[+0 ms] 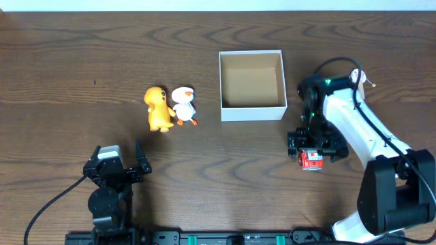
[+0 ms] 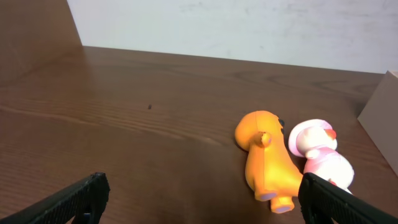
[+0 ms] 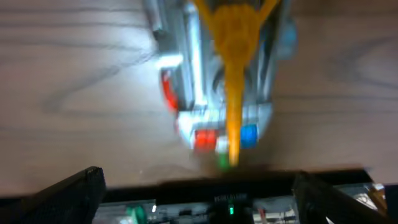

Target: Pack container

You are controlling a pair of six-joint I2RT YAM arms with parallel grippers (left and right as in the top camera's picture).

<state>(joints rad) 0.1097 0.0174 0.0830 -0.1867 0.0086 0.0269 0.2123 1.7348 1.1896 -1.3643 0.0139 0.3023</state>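
The container (image 1: 251, 113), a square white box with a brown cardboard inside, stands at the middle back and looks empty. An orange toy animal (image 1: 159, 109) lies to its left, touching a white duck toy (image 1: 183, 105). Both show in the left wrist view, the orange toy (image 2: 267, 158) and the duck (image 2: 320, 152). My left gripper (image 1: 117, 159) (image 2: 202, 196) is open and empty, in front of those two toys. My right gripper (image 1: 313, 144) (image 3: 199, 190) is open, just over a grey toy vehicle with red and blue parts (image 1: 311, 160) (image 3: 221, 93), which is blurred in the wrist view.
The container's corner (image 2: 380, 109) shows at the right edge of the left wrist view. A white wall (image 2: 236, 28) runs behind the table's far edge. The robot's base rail (image 1: 218, 238) lies along the front edge.
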